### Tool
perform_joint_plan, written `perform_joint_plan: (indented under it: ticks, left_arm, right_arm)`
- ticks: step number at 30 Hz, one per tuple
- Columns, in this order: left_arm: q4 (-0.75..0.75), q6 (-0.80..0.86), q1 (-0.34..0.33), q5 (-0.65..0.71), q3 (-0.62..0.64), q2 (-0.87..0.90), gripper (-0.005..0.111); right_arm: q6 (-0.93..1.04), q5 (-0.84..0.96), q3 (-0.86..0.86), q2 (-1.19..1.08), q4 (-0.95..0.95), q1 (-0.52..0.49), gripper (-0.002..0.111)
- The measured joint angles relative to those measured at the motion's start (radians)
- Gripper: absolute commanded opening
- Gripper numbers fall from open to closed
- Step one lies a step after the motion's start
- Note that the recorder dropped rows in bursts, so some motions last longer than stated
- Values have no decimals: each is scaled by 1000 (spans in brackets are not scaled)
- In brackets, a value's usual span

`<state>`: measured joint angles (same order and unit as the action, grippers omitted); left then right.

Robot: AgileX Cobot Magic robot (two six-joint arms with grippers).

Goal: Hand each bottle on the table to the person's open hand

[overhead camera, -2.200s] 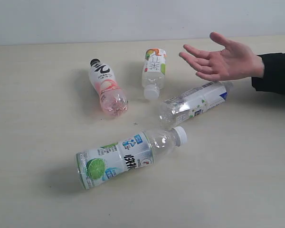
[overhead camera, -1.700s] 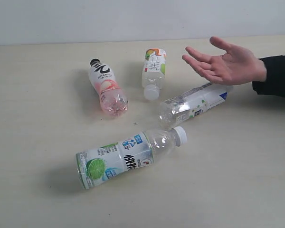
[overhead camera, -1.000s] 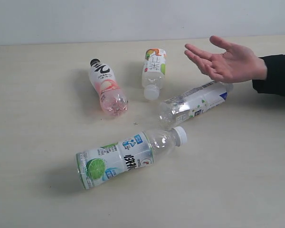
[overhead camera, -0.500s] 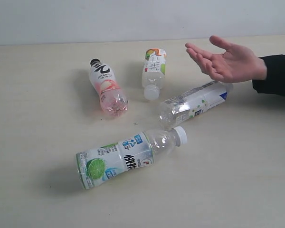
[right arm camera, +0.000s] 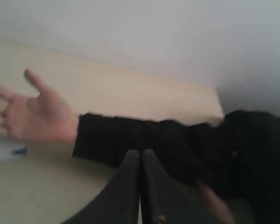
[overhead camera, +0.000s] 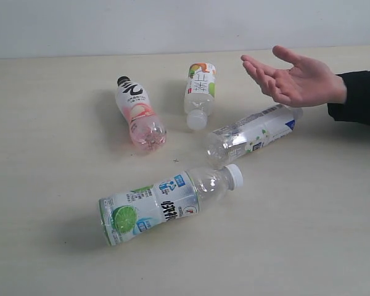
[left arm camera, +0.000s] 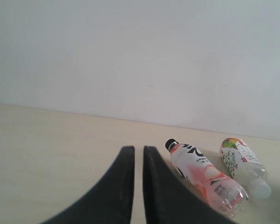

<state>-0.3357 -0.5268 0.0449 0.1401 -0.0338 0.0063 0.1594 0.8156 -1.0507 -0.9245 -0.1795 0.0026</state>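
Black left gripper [left arm camera: 134, 156]: fingers nearly together, empty. The clear lime-label bottle [overhead camera: 163, 208], pink-label bottle [overhead camera: 140, 115], white-green-label bottle [overhead camera: 200, 92] and white-blue-label bottle [overhead camera: 251, 134] lie on the beige table [overhead camera: 49, 185], the bare open hand [overhead camera: 299, 80] near the last. Black right gripper [right arm camera: 140, 158]: closed, empty. First pickup awaits: open, reach.

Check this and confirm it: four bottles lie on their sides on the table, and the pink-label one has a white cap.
One detail is wrong. The pink-label bottle has a black cap, not a white one. The exterior view shows it plainly, and the left wrist view agrees. The rest of the statement stands as given.
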Motion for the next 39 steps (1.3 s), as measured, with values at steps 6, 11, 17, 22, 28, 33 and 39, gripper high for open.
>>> perform_joint_plan:
  ticks: [6,11,17,22,28,33,39]
  left_arm:
    - [0,0,0,0,0,0,10]
    - [0,0,0,0,0,0,10]
    - [0,0,0,0,0,0,10]
    - [0,0,0,0,0,0,10]
    - [0,0,0,0,0,0,10]
    - [0,0,0,0,0,0,10]
    - [0,0,0,0,0,0,10]
  right_arm:
    - [256,196,-47,-137,294,18,20]
    - [370,327,-49,-217,413,145,40]
    - [387,398,-49,-316,415,323,47]
    - [393,404,-49,-379,449,413,47]
    - [397,406,-49,-441,589,426,47]
    - [411,408,-49,-505,578,456,47]
    - [483,377,-49,-571,470,559,63]
